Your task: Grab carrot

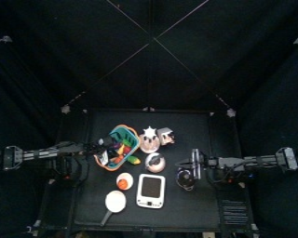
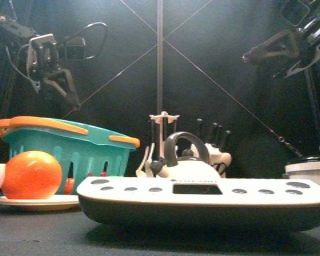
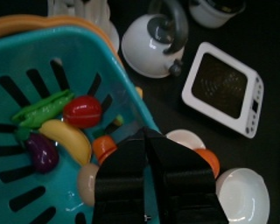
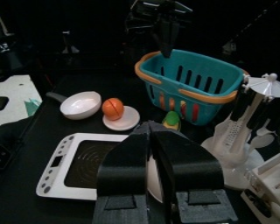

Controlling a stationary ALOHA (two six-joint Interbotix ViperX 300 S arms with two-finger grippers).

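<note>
We note the left gripper hanging over the teal basket, near its rim; in the left wrist view its jaws read as pressed together with nothing between them. The carrot lies inside the basket, an orange piece just beside the jaw tips and partly hidden by them, so we cannot tell whether they touch. Next to it in the basket lie a yellow banana, a red tomato, a green pea pod and a purple eggplant. Outside the basket stand a white kettle, a white induction cooktop and an orange ball on a plate. The right gripper rests to the right of the cooktop, jaws closed and empty.
</note>
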